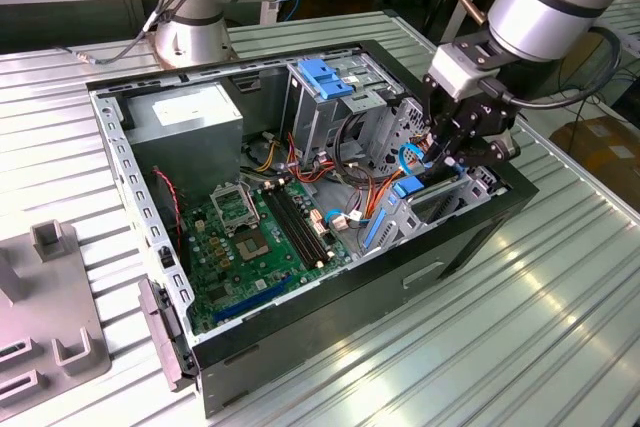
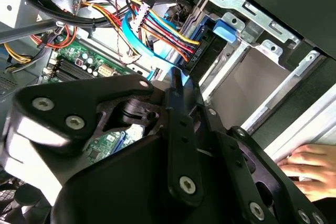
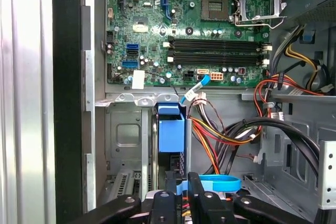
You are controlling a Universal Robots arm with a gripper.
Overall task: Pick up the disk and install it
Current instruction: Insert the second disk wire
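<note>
My gripper (image 1: 452, 147) hangs inside the open computer case (image 1: 330, 337), at about three o'clock of its interior in the exterior view. My fingers (image 3: 197, 192) are still partly open and closing. I see nothing clamped between them, though their very tips are hard to make out against the dark metal.

Directly ahead of the tips is the disk (image 3: 171, 129). It stands on edge in the drive bay (image 3: 123, 129), and its blue bracket faces me. I judge it to be already in its slot rather than in my grasp. Its long axis seems to run on from my fingers and down into the bay, so the line that matters is straight along my own approach. In the exterior view the bracket (image 1: 408, 187) shows at about seven o'clock from my gripper, just beside it.

A looped blue cable (image 3: 220, 183) lies against my fingers and a bundle of coloured wires (image 3: 210, 140) crowds the bracket's side. Whether my tips actually touch the disk is hidden by my own linkage.

Farther off lies the motherboard (image 1: 255, 237). A person's hand (image 2: 310, 169) rests on the table beside the case, partly cut off.
</note>
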